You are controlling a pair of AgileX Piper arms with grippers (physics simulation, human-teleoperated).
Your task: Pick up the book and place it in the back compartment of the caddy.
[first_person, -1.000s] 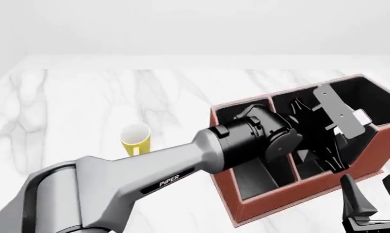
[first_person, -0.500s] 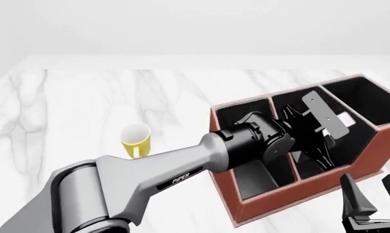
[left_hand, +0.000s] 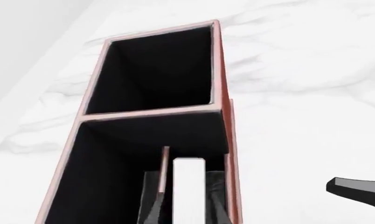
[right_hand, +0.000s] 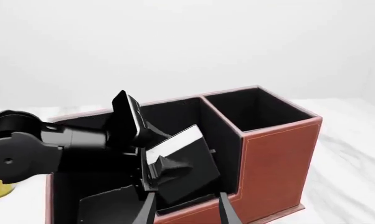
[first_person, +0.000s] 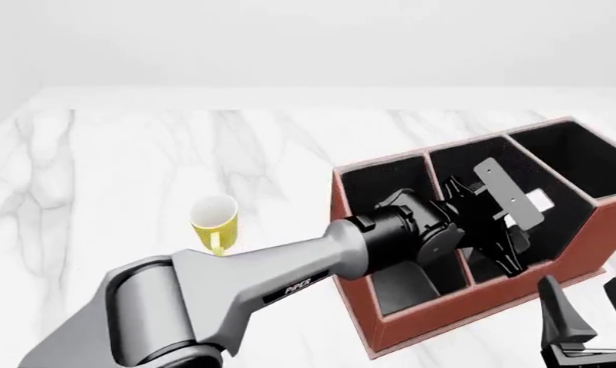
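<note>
The caddy (first_person: 411,326) is a large reddish-brown box with black lining at the right of the table. My left gripper (first_person: 515,230) is shut on the book (first_person: 539,202), held tilted inside the caddy's middle compartment. Only the book's white page edge shows past the wrist plate. In the left wrist view the white page edge (left_hand: 189,186) stands between the fingers, with the back compartment (left_hand: 156,70) beyond a divider. The right wrist view shows the book (right_hand: 184,156) in the left gripper. My right gripper (first_person: 589,310) is open and empty beside the caddy's near right corner.
A yellow mug (first_person: 214,222) stands on the marble table (first_person: 134,153) left of the caddy. The left arm (first_person: 287,280) crosses the caddy's front left compartment. The caddy's slanted walls and dividers (right_hand: 222,119) surround the book.
My left gripper has moved left and a little lower with the book, deeper into the middle compartment. The right gripper has not moved.
</note>
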